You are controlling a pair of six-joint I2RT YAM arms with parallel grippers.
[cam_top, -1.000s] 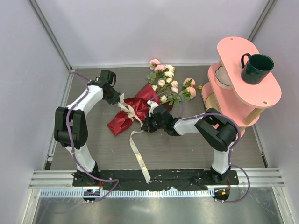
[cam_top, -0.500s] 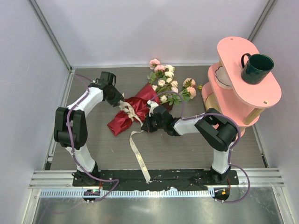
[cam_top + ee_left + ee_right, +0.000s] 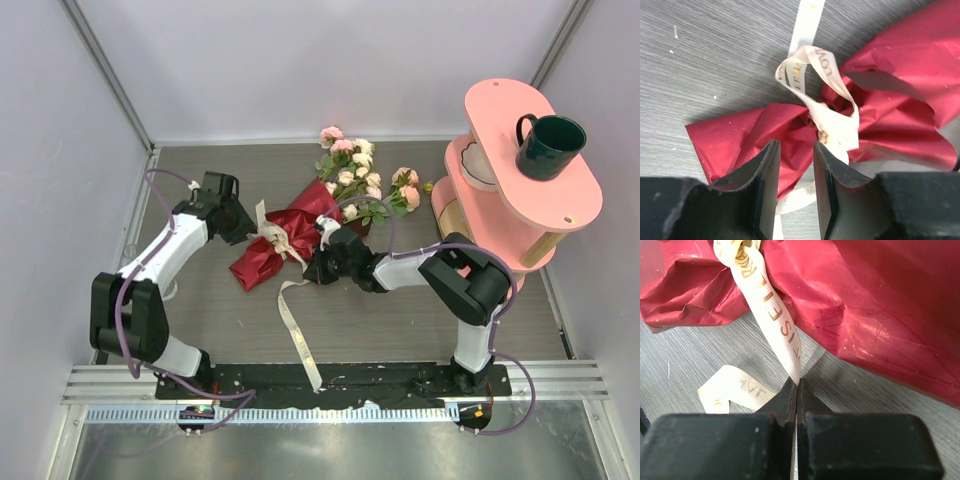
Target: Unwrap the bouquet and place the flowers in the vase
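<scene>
Bouquet [image 3: 285, 236] lay wrapped, ribbon [image 3: 775, 325] partly undone. Right gripper [image 3: 797, 385] pinched the ribbon; left gripper [image 3: 796, 185] stood parted, empty. Flowers [image 3: 350, 175] awaited placement.

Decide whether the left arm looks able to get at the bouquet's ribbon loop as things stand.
Probably yes. The left gripper is open just short of the ribbon loop, with nothing between them. The right gripper, shut on a ribbon tail, is on the bouquet's other side.
</scene>
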